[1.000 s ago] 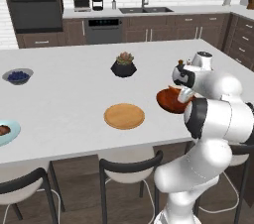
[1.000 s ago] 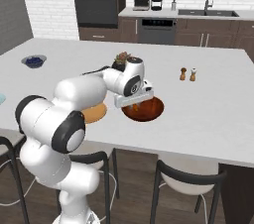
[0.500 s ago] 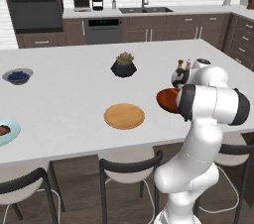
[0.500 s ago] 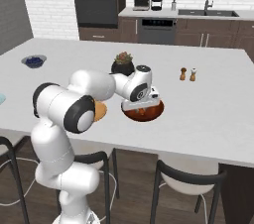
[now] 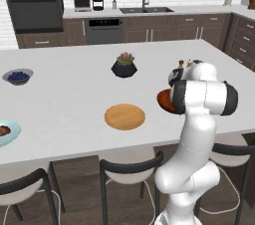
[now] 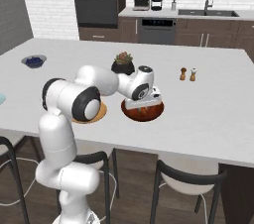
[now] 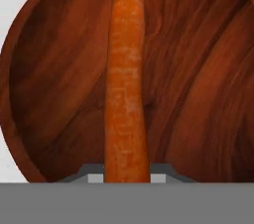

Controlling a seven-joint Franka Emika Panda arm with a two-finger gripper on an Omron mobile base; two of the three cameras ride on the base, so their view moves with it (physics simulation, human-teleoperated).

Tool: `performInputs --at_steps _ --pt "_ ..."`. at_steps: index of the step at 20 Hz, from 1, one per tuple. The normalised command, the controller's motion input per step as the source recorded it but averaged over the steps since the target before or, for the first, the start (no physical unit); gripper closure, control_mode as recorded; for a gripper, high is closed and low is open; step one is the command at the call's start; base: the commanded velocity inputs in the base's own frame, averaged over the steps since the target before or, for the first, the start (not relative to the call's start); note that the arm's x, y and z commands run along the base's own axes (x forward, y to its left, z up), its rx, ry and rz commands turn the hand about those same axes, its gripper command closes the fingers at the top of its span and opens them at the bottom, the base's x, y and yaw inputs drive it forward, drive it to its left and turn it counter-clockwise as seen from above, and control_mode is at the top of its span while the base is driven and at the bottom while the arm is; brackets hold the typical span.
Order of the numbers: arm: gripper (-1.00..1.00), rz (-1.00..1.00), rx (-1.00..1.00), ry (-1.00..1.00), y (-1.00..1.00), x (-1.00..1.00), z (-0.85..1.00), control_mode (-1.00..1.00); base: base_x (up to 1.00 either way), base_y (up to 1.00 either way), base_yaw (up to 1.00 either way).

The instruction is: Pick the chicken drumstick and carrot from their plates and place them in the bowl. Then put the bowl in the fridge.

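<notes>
Right now I see my gripper [image 6: 143, 110] pinching the carrot [image 7: 126, 84] between its jaws, directly above the bowl [image 7: 198, 69].

On the bench [image 5: 74, 94], the wooden plate [image 5: 124, 116] lies left of the bowl [image 6: 154, 113]. The carrot [image 7: 126, 84] hangs over the bowl's inside. The plant pot [image 5: 124, 65] stands behind the plate, the berry bowl [image 5: 18, 76] far left.

The gripper [image 6: 143, 108] is lowered directly over the reddish-brown bowl [image 6: 155, 112] near the front of the white island counter [image 6: 208, 109]. A wooden plate [image 6: 99, 112] lies left of the bowl, partly behind the arm. Two shakers [image 6: 188, 74] stand farther right; a potted plant [image 6: 123, 63] sits behind.
</notes>
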Motion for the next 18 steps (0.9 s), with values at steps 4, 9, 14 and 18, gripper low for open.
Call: performInputs --at_steps 4,9,14,18 --pt "1.0 0.0 0.0 0.0 -0.11 0.03 -0.45 -1.0 0.0 0.0 0.0" --pt "1.0 0.0 0.0 0.0 -0.01 0.02 -0.18 -1.0 0.0 0.0 0.0" --pt "-1.0 0.0 0.0 0.0 0.0 0.02 -0.01 -1.0 0.0 0.0 0.0" --pt "-1.0 0.0 0.0 0.0 0.0 0.0 0.0 -1.0 0.0 0.0 0.0"
